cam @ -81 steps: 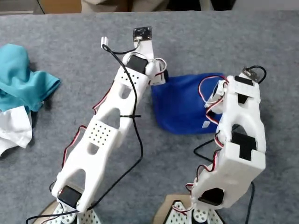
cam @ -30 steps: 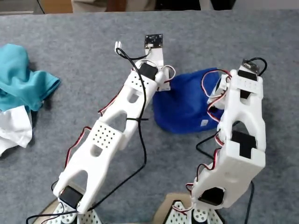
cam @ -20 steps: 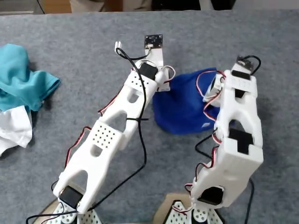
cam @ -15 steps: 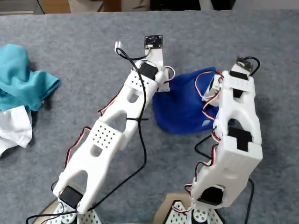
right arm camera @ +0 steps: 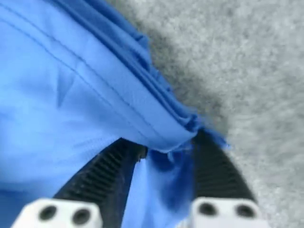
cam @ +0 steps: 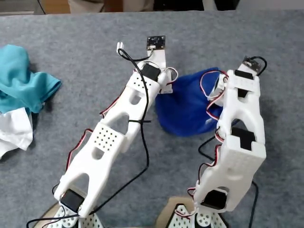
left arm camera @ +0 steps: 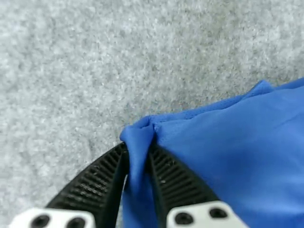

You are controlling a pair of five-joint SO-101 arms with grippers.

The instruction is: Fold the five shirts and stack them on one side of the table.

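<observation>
A blue shirt (cam: 185,107) lies bunched on the grey table between the two arms. My left gripper (cam: 165,88) is at the shirt's left edge, and in the left wrist view it (left arm camera: 137,151) is shut on a pinched corner of the blue shirt (left arm camera: 228,142). My right gripper (right arm camera: 168,148) is closing on a bunched, folded edge of the blue shirt (right arm camera: 71,90) between its black ribbed fingers (right arm camera: 114,164). In the high view the right arm's white body (cam: 240,123) covers the shirt's right side.
A crumpled teal shirt (cam: 21,78) sits at the table's left edge with a white shirt (cam: 14,130) just in front of it. Grey carpet-like table (cam: 71,42) stretches open at the back and in the left middle. The arm bases stand at the front edge.
Since the earliest frame my left gripper has closed on its corner of the shirt. In the last second the right arm shifted slightly left.
</observation>
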